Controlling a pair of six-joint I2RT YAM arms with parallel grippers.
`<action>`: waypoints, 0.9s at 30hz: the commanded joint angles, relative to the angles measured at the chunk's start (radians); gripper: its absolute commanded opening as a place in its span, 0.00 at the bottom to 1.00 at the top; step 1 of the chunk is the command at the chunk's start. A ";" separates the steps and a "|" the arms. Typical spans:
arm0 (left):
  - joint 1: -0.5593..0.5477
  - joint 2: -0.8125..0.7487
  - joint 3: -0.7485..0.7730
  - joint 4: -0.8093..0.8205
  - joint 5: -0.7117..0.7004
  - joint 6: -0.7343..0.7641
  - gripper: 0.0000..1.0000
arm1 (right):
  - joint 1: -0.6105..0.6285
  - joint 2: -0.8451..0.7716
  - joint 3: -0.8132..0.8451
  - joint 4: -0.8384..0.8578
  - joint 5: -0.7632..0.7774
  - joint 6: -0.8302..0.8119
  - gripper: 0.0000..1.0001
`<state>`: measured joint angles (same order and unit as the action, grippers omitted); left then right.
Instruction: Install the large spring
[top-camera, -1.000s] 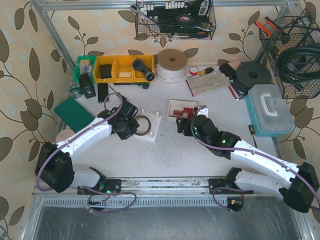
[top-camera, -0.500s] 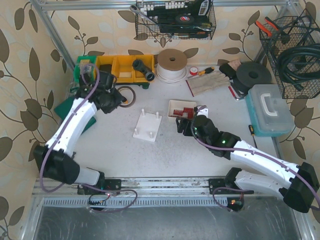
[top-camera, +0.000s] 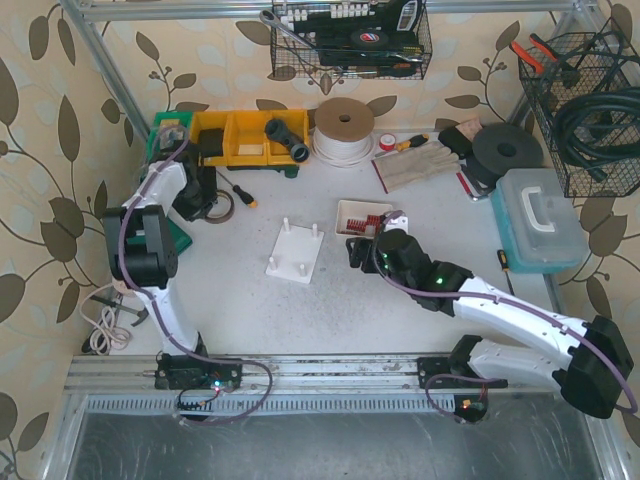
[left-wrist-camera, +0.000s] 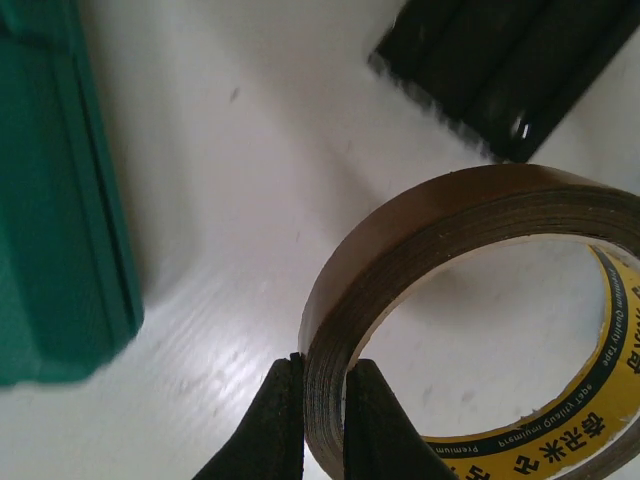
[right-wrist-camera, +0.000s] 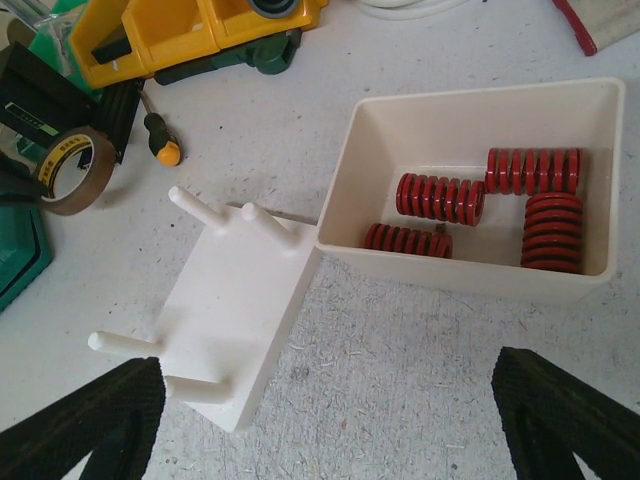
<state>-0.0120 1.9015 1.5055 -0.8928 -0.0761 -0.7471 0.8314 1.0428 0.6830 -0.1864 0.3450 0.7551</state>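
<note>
Several red springs (right-wrist-camera: 440, 197) lie in a white tray (right-wrist-camera: 470, 270), also seen in the top view (top-camera: 345, 218). A white peg plate (right-wrist-camera: 235, 300) with four bare pegs lies left of the tray. My right gripper (right-wrist-camera: 330, 400) is open and empty, hovering above the table just in front of the tray and plate (top-camera: 362, 250). My left gripper (left-wrist-camera: 322, 420) is shut on the wall of a brown tape roll (left-wrist-camera: 430, 230), low over the table at the far left (top-camera: 205, 205).
A green box (left-wrist-camera: 50, 200) and a black ribbed block (left-wrist-camera: 500, 70) flank the tape roll. Yellow bins (top-camera: 240, 135), a small screwdriver (top-camera: 240, 192) and a white cord spool (top-camera: 345, 128) stand at the back. A pale blue toolbox (top-camera: 540, 215) is at the right.
My left arm has carried the tape roll from over the peg plate back to the far left, near the green box. My right gripper has shifted slightly left.
</note>
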 joint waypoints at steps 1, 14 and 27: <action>0.022 0.062 0.124 0.041 0.012 0.034 0.00 | 0.003 0.007 0.036 -0.002 -0.003 -0.017 0.89; 0.059 0.231 0.251 0.033 0.041 -0.027 0.00 | -0.070 0.002 0.027 -0.005 -0.086 -0.009 0.90; 0.051 -0.124 -0.007 0.116 0.122 -0.087 0.64 | -0.257 -0.019 0.096 -0.229 -0.169 0.019 0.99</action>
<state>0.0402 1.9366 1.5620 -0.7994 -0.0113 -0.8001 0.6659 1.0191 0.6945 -0.2283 0.2050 0.7822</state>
